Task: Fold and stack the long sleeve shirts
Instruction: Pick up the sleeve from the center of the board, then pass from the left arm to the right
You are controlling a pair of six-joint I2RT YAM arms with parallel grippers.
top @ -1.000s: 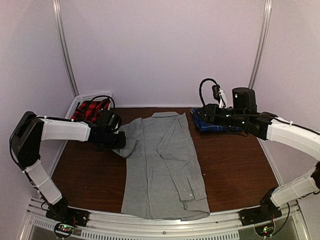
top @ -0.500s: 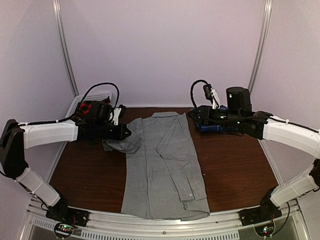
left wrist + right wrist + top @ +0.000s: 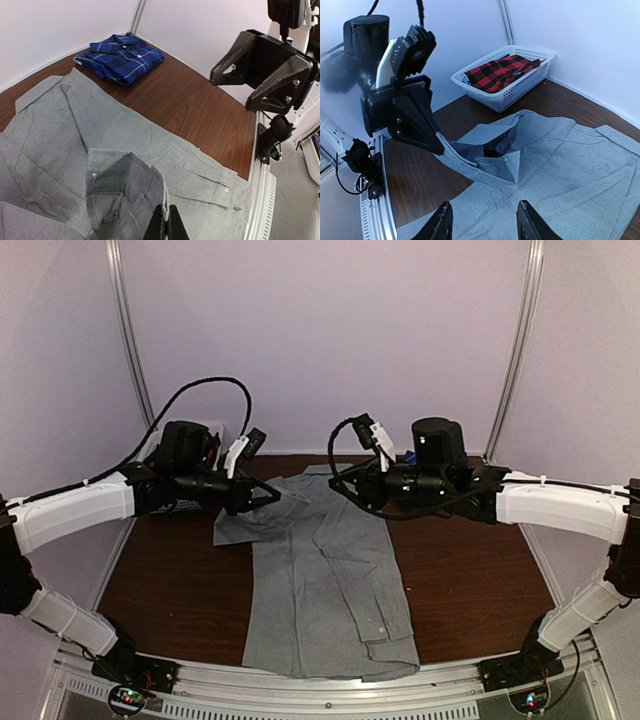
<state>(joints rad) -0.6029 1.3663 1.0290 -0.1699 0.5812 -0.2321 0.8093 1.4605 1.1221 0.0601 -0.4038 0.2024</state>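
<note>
The light grey long sleeve shirt (image 3: 325, 580) lies lengthwise down the middle of the brown table (image 3: 470, 580), collar at the far end. My left gripper (image 3: 274, 496) is shut on the edge of its left shoulder and sleeve fabric (image 3: 125, 185), holding that part off the table over the shirt's upper left. The fabric runs straight between the left fingertips (image 3: 159, 222). My right gripper (image 3: 484, 226) hangs open above the shirt's upper middle (image 3: 560, 165), nothing between its fingers. The dark blue plaid shirt (image 3: 120, 57) sits folded at the far right corner.
A white basket (image 3: 517, 90) holding a red plaid garment (image 3: 497, 72) stands at the far left corner, behind the left arm. Walls close in the table at the back and sides. The two grippers are close together above the shirt's far end.
My left gripper closed on the grey sleeve fabric and lifted it up and to the right. The right arm swung left from over the blue plaid shirt to above the grey shirt, jaws widening.
</note>
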